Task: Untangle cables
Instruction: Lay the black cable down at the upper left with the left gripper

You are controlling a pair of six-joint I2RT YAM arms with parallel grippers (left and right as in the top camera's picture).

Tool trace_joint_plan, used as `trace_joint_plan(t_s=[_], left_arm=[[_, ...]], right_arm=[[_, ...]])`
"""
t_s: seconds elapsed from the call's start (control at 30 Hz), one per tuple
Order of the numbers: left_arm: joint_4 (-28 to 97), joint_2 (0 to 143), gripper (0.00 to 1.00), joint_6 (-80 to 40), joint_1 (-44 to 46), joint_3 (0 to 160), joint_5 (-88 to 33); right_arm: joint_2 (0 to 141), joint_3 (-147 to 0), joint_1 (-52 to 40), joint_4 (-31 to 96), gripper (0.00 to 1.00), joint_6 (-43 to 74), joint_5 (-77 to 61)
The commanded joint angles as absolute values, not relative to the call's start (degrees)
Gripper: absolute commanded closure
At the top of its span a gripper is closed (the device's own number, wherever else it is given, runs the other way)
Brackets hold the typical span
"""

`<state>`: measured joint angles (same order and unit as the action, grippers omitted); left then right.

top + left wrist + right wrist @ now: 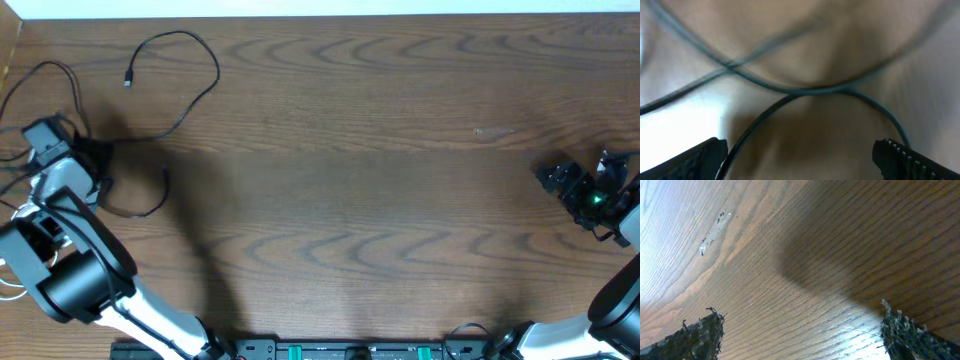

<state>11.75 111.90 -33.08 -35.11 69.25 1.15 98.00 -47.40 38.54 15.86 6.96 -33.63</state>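
Note:
Thin black cables lie at the table's left end. One runs in a wide loop (216,78) ending in a small plug (128,81), another arcs at the far left (42,66), and a short bend (150,208) lies lower down. My left gripper (97,163) sits low over where they meet. In the left wrist view it (800,162) is open, with blurred cables crossing (730,65) ahead and one arc (805,92) running down beside the left finger (695,160); nothing is pinched. My right gripper (556,177) is far right, open (800,332) over bare wood.
The wooden table (380,200) has its far edge against a pale wall strip (320,8). A small pale scuff (715,230) marks the wood ahead of the right gripper. The arms' bases and a black rail (340,350) line the near edge.

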Motion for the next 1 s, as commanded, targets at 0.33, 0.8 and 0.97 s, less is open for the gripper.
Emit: trace_joint_plan(t_s=[0.33,0.8,0.97], left_arm=[[11.16,97.93,0.02,3.92,-15.73,69.01,-4.08],[2.17,110.39,0.02,5.82,-5.65,68.97,-4.03],[0.27,113.89,0.02,10.68,-5.69,68.97,-3.86]], right_arm=[[98.72,-46.76,38.15,15.20,0.01,6.79,-32.95],[98.72,-46.74,38.15,16.51,0.01,6.76,-32.95],[98.72,-46.74,38.15,16.73,0.01,6.79,-32.95]])
